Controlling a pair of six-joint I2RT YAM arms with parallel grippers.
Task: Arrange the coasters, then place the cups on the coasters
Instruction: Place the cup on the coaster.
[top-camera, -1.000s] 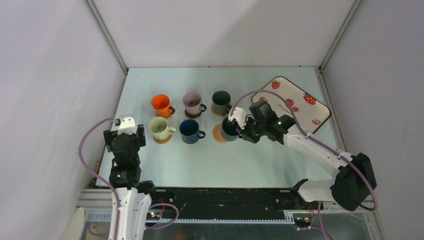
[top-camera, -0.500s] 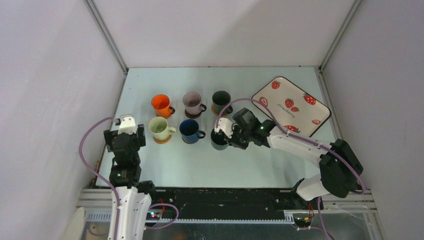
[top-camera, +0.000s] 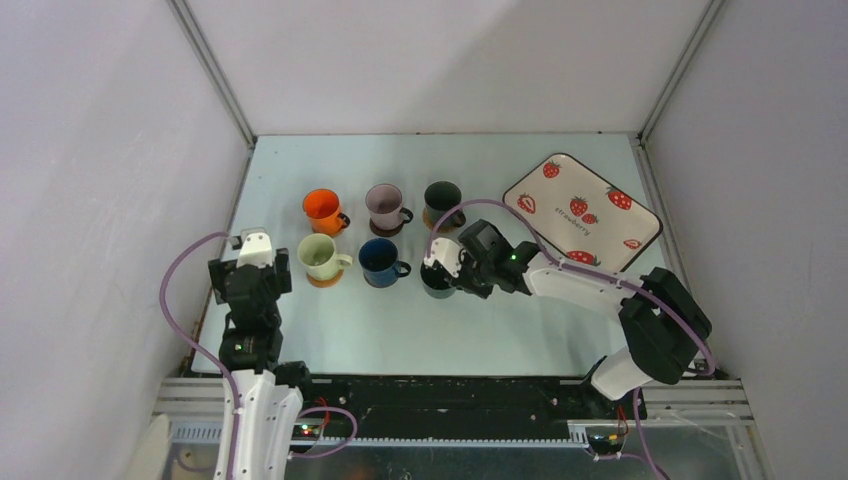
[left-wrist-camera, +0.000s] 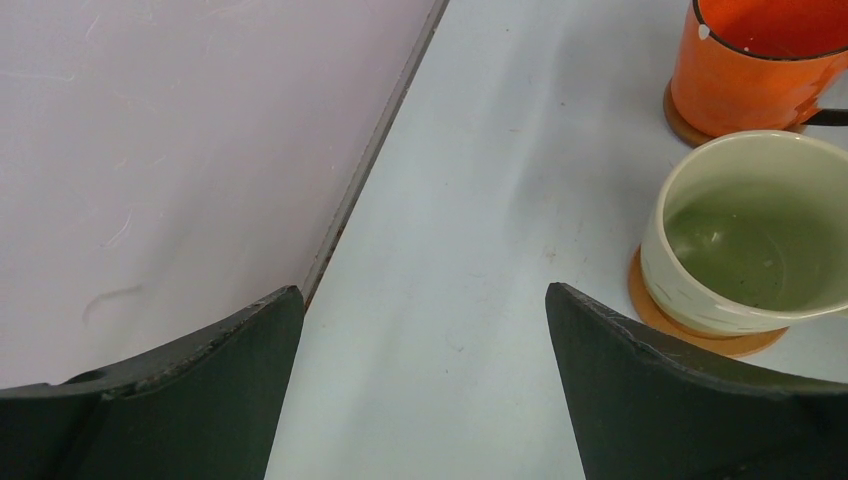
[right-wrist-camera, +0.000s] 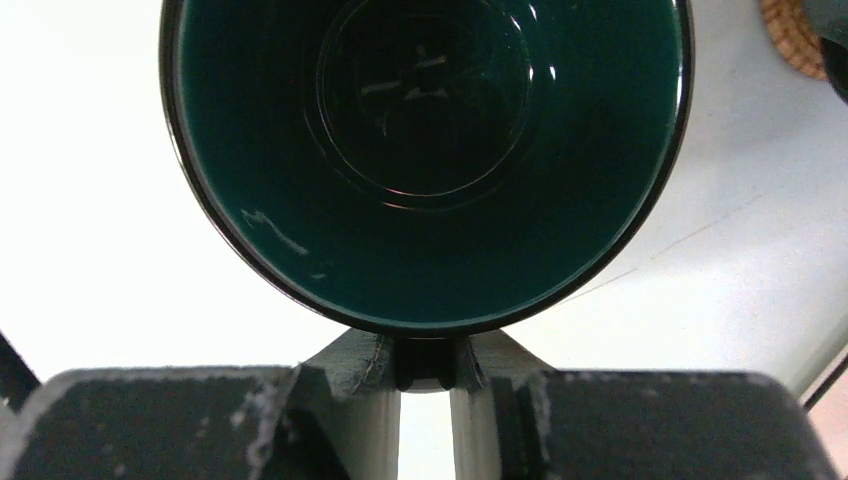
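Tabletop in pale blue (top-camera: 480, 330) is stretching between white walls, seen from above. Two white-and-black robot arms are rising from its near edge.

The right arm (top-camera: 600, 285) is reaching in toward the middle. The right gripper (right-wrist-camera: 427, 378) is pinching its black fingers (right-wrist-camera: 650, 420) almost together on the handle of a dark green glazed mug (top-camera: 437, 284). The wrist view is looking straight down into the mug's glossy bowl. Whether this mug is resting on a coaster cannot be told.

The left arm (top-camera: 250, 315) is sitting by the near left corner, with the left gripper (left-wrist-camera: 422, 300) spread wide and holding nothing.

A white rectangular tray printed with strawberries (top-camera: 582, 210) is lying toward the far right corner.

Five more mugs are standing left of centre in two rows:
- **Far row:** an orange mug (top-camera: 322, 208), a pale mauve mug (top-camera: 384, 205) and a second dark green mug (top-camera: 442, 200).
- **Nearer row:** a pale green mug (top-camera: 318, 256) and a navy blue mug (top-camera: 379, 259).

Thin round coasters are peeking out beneath some of them:
- a tan coaster (left-wrist-camera: 690, 325) under the pale green mug
- a brown coaster (left-wrist-camera: 680, 115) under the orange mug
- a dark brown coaster (top-camera: 386, 230) under the pale mauve mug
- a woven tan coaster (right-wrist-camera: 795, 35) beside the held mug, at the edge of the right wrist view
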